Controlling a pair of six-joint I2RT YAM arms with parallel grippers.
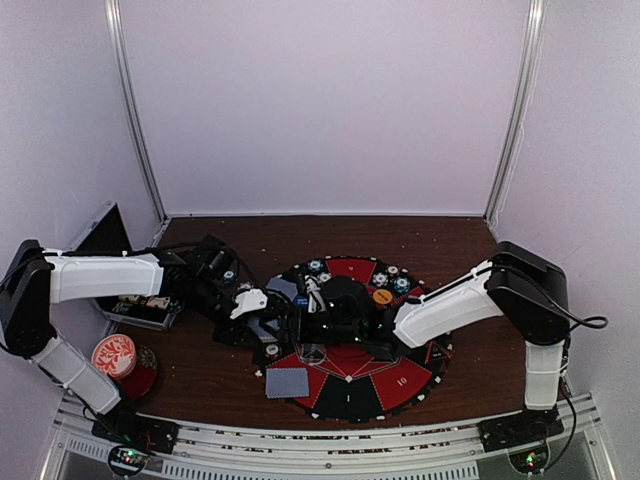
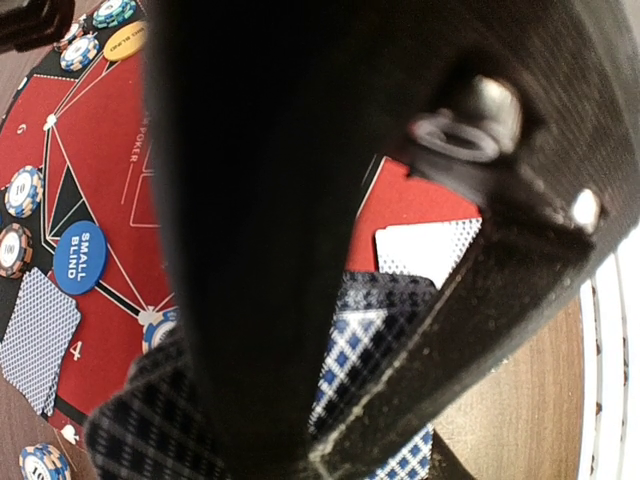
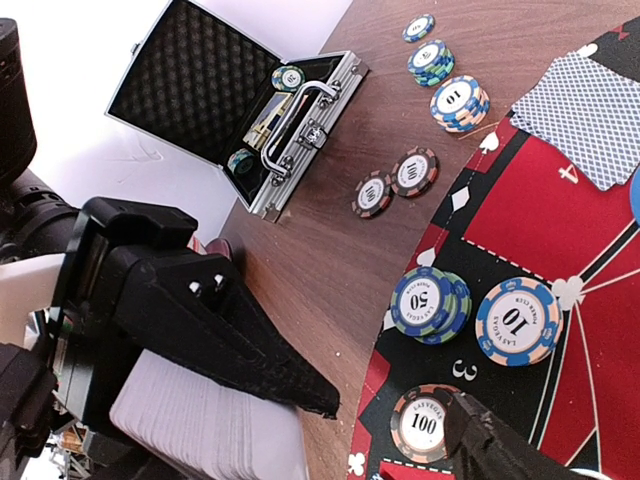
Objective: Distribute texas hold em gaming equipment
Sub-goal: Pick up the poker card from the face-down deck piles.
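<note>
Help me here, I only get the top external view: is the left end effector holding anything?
Observer: Yes. The left end effector is shut on checked-back cards, plain in its wrist view.
Operator: What does the blue disc say?
Observer: The blue disc reads SMALL BLIND.
Operator: Anything in the open case?
Observer: Yes, the case has chips inside.

Playing cards (image 2: pixel 352 335) between dark left gripper fingers (image 2: pixel 250 200)
</note>
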